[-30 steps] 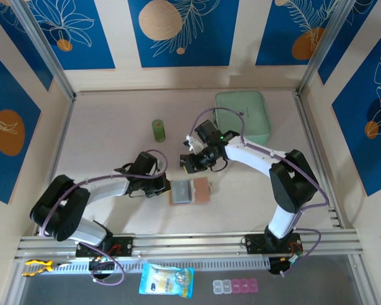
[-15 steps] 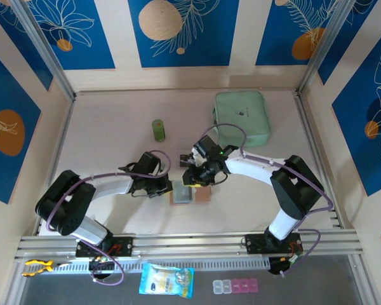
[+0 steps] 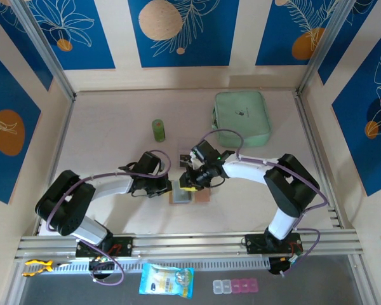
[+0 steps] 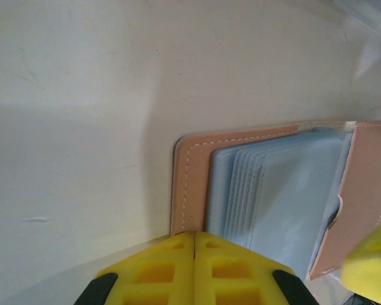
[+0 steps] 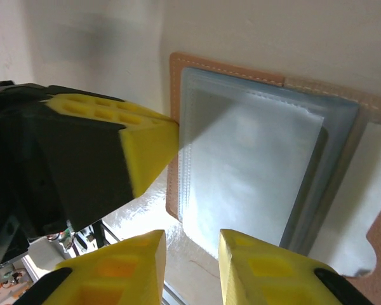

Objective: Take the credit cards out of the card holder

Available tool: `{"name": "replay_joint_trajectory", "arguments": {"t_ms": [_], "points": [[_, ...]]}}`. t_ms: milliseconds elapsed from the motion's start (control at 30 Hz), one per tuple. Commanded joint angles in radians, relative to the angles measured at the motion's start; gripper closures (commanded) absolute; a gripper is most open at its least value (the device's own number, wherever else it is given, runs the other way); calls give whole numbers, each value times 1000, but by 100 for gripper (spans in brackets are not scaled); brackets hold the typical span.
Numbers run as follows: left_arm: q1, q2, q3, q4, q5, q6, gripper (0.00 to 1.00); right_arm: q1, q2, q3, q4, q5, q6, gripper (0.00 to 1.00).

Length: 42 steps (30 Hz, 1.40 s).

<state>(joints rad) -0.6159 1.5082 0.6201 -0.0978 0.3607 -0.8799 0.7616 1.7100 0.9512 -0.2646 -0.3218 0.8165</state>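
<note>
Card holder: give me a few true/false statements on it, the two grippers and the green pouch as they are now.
1. The card holder lies open on the table, with its clear sleeves facing up. True.
2. The left gripper is wide open. False: its fingers are pressed together, right at the holder's edge.
3. The right gripper has a gap between its fingers and sits over the far edge of the sleeves. True.
4. The mint-green pouch lies on top of the card holder. False: it lies apart from the holder, at the back of the table.
</note>
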Motion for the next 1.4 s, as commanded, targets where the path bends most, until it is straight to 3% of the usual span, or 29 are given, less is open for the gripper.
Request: {"name": "replay_joint_trajectory", "arguments": {"t_ms": [0,500,1233,1367], "points": [[-6,-7,-3,-63,-37,28,100,9,23,-2,11,-18,16,71],[-4,-8,5,-81,-45,40,100,7,30,1,-104,77,-22,71],[-6,-104,55,-120,-23,17,100,-14,17,-40,-65,60,-21,74],[-8,-136,46,-75,14,-22,89,-14,20,-43,-59,56,-20,75]]}}
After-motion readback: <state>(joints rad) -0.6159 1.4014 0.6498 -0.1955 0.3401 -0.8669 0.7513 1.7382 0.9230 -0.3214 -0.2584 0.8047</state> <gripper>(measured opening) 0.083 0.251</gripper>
